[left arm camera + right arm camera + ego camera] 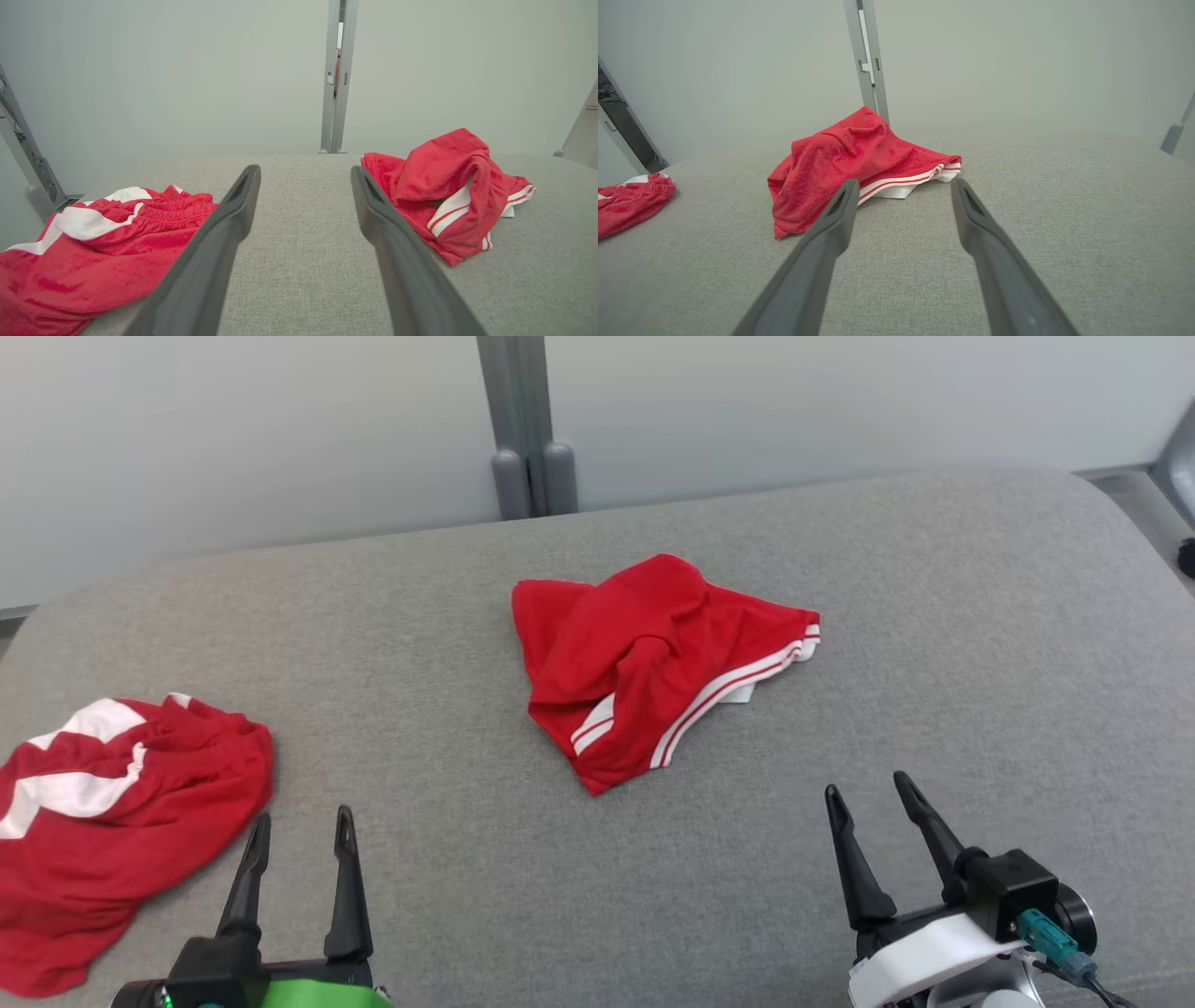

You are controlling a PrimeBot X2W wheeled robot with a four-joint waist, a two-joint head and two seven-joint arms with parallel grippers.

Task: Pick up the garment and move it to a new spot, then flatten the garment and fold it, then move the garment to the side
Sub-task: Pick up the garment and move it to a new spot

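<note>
Closest to the lens on the left, the left gripper hovers over the grey padded surface with its two dark fingers spread wide and nothing between them. Just beside it, at the surface's left edge, a red-and-white garment lies in a loose heap. Part of it runs out of the head view, so whether any of it is folded is hard to say.

Further right, near the middle of the surface and well apart from both grippers, the striped red garment sits bunched, one part humped over the rest, with its white stripes showing along the right hem. I take this one to be the task's garment.

At the lower right, the right gripper also stands spread and empty, its fingers pointing toward that garment.

Judging by how it lies, nothing has been flattened or folded yet. The pick-up, the spreading, the folding and the move aside all appear to remain.
</note>
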